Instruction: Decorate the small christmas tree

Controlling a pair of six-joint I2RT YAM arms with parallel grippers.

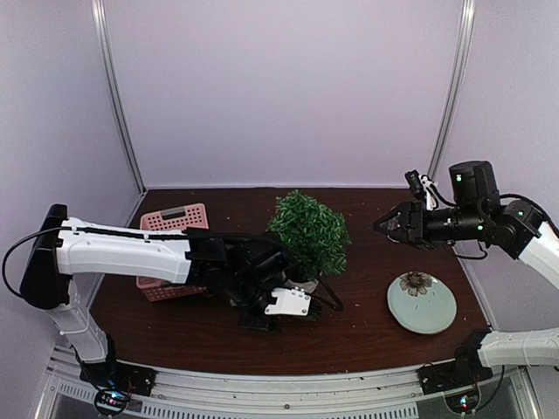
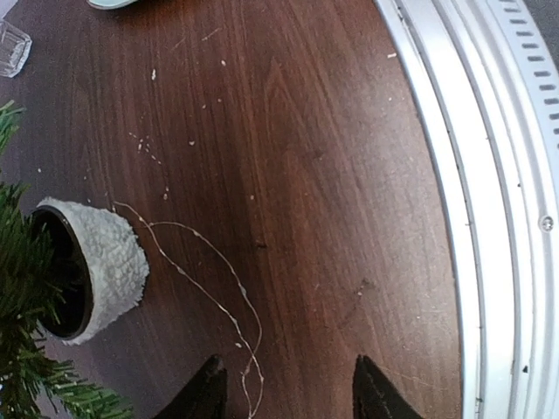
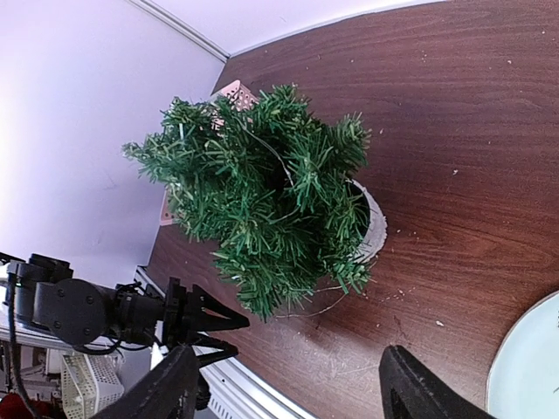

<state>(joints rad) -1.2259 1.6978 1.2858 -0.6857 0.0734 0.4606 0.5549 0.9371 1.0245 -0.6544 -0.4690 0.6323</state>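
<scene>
1. Over the table (image 1: 367, 262), in the top view:
   - The tree (image 1: 308, 231) stands upright near the middle, between a pink basket (image 1: 175, 218) and a pale plate (image 1: 422, 302).
   - The left pincer (image 1: 297, 304) sits low at the near side of the tree's base. Judgement: it is down there to reach a thin wire lying on the table.
   - The right pincer (image 1: 390, 223) hangs level with the foliage, just to its right and apart from it. It seems placed to receive or steady whatever comes up.

2. Left wrist view:
   - The white pot (image 2: 109, 266) lies at the left edge, with green needles above it.
   - A thin wire (image 2: 210, 288) trails from the pot's rim across the wood and passes between the fingers.
   - The jaws stand apart. They straddle the wire but are not clenched on it, so the left pincer is released.
   - Judgement: the step in hand is picking up this loose end.

3. Right wrist view:
   - The tree fills the centre, with the pot behind it.
   - The right pincer's fingers frame it from a distance, spread wide and holding nothing.
   - A fine strand appears to cross the upper branches, but this is too thin to confirm.
</scene>
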